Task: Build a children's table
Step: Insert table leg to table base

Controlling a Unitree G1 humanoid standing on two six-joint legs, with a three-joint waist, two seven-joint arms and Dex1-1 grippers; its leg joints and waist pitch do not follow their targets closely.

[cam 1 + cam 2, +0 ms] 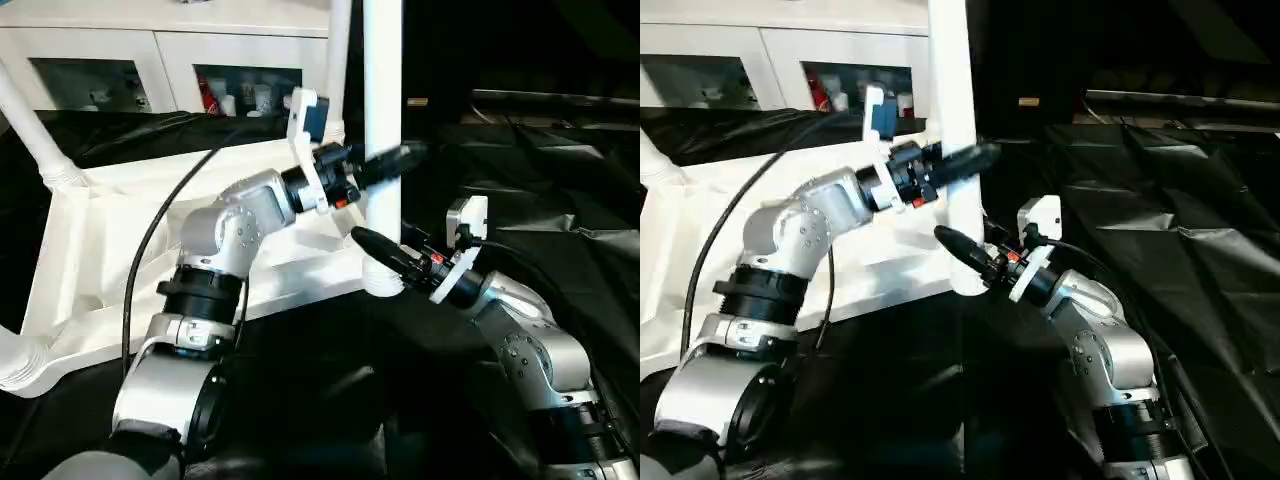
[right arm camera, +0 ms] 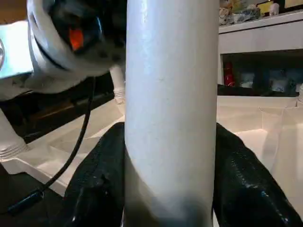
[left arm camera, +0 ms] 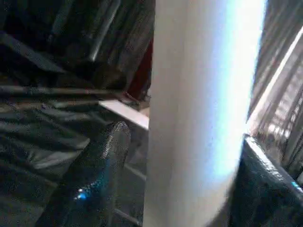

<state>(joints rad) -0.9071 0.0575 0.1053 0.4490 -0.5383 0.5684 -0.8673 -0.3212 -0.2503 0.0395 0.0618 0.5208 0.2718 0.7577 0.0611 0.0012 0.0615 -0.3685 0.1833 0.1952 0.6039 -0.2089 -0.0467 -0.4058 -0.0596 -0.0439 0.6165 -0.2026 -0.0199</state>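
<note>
The white table top (image 1: 110, 230) lies upside down on the black-draped work table. One white leg (image 1: 382, 110) stands upright in its near right corner socket (image 1: 380, 280). My left gripper (image 1: 390, 158) straddles this leg at mid height. In the left wrist view one finger (image 3: 94, 175) sits slightly off the leg (image 3: 199, 113) and the other finger (image 3: 265, 189) is against it. My right gripper (image 1: 372, 245) is shut on the same leg just above the socket, both fingers (image 2: 94, 179) pressed to the tube (image 2: 170, 94). Other legs stand at the far left (image 1: 30, 120), the back (image 1: 338, 60) and the near left corner (image 1: 15, 365).
A white cabinet with glass doors (image 1: 150, 60) stands behind the work table. Wrinkled black cloth (image 1: 560, 200) covers the surface to the right. A black cable (image 1: 150, 240) runs along my left arm over the table top.
</note>
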